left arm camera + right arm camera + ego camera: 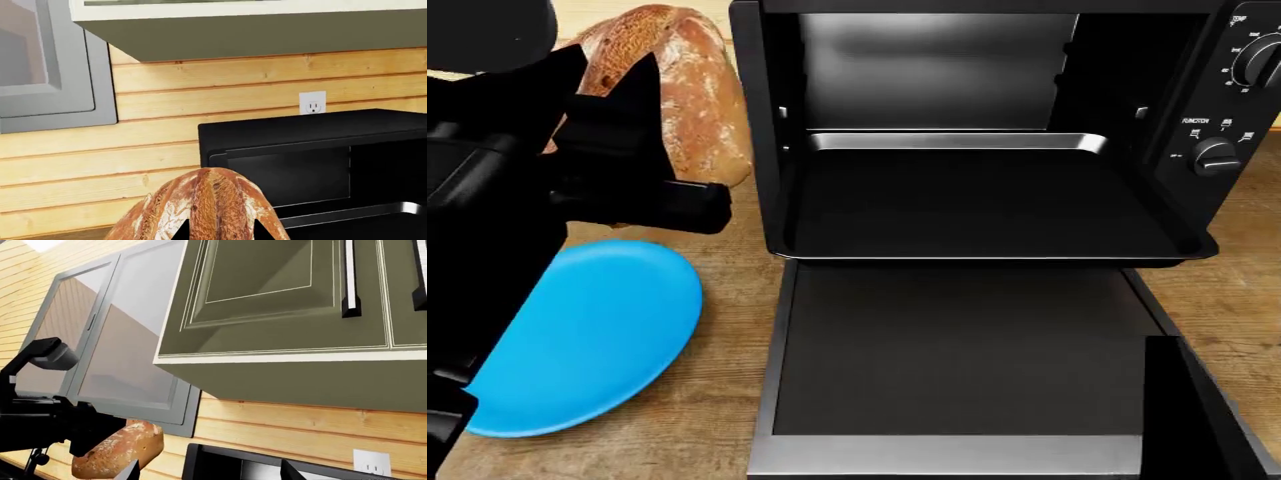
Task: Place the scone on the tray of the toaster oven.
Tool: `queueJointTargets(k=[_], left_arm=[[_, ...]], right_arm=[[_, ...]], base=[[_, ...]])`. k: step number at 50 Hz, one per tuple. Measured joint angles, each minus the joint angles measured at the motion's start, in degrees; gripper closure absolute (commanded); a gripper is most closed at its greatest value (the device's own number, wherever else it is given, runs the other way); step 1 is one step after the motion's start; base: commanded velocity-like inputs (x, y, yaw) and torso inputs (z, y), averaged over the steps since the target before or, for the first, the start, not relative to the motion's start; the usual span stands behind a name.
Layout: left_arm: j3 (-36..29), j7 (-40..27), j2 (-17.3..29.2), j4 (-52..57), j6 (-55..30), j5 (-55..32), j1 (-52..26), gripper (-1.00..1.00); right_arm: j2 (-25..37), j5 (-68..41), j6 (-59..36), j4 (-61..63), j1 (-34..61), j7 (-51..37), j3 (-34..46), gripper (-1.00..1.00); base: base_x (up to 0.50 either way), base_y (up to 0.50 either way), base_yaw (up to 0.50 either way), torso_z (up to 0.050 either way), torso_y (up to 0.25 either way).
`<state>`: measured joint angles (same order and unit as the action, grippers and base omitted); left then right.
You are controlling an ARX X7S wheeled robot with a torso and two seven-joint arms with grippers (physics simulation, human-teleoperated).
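Left pincer [627,130] grips scone [681,80]; oven [1228,100] label reads "FUNCTION".

We see a wooden tabletop [727,330] with light brown grain, bare patches showing left of the oven door and at far right. On it sits the toaster oven [988,120], black, with its door folded down flat toward us. Just left of the door lies a round blue plate [594,335], flat on the wood.

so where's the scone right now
In the head view the lumpy golden-brown scone is at upper left, held in the left claw, above the round blue plate, left of the open black toaster oven.
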<state>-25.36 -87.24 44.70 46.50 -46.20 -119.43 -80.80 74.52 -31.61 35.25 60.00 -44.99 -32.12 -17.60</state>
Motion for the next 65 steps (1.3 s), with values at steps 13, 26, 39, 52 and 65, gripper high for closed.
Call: queueJointTargets(k=[13,26,39,52,65], left_arm=[[-2.2,0.8,-1.4,-0.2,1.1,-0.7,-2.2,1.0],[-4.3,1.4,-2.7,-0.2,1.8,-0.6,-3.3,1.0],[-6.6,2.0,-4.9,-0.5,2.1,0.4,-3.9,1.0],[-8.6,3.0,-6.9,-1.1,2.0,2.0,-4.2,1.0],[-10.3,4.1,-8.5,-1.8,1.8,3.9,-3.9,1.0]], right_arm=[[2.0,2.5,0.5,0.0,0.0,-4.1,1.5,-1.0],[1.1,2.8,0.3,0.0,0.0,-3.9,1.7,-1.0],[-5.5,-0.5,-1.6,0.0,0.0,3.1,-0.7,-1.0],[-8.8,-1.6,-2.6,0.0,0.0,5.7,-1.5,-1.0],[-13.5,-4.0,-3.9,0.0,0.0,10.5,-3.2,-1.0]], base=[[0.0,0.0,0.0,0.0,0.0],[0.0,0.0,0.0,0.0,0.001],[0.0,0.0,0.0,0.0,0.0],[0.0,0.0,0.0,0.0,0.0],[0.0,0.0,0.0,0.0,0.0]])
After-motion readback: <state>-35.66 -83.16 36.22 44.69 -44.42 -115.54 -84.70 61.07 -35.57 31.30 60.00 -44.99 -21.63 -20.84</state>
